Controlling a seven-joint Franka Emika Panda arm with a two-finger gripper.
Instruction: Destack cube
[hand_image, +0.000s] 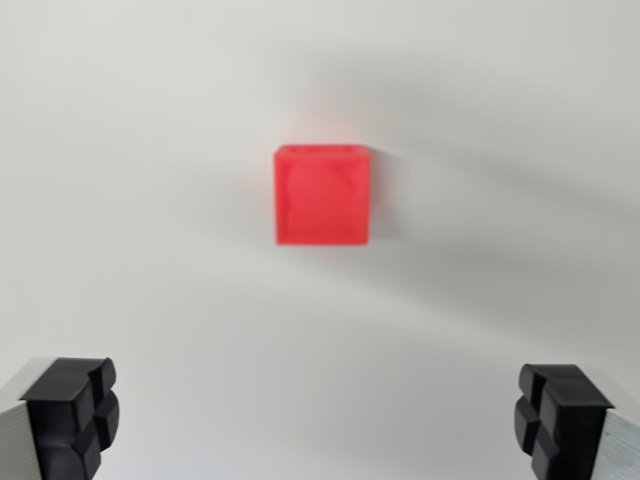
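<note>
A red cube (324, 195) shows in the middle of the wrist view, seen from straight above and slightly blurred. Only its top face and a thin strip of its far side are visible, so I cannot tell what lies under it. My gripper (318, 420) is open, well apart from the cube and nearer the bottom of the picture. Its two black fingertips (72, 415) sit in the lower left and lower right corners with nothing between them.
The cube rests on a plain white surface (150, 150) that fills the whole view. Soft grey shadows fall to the right of the cube.
</note>
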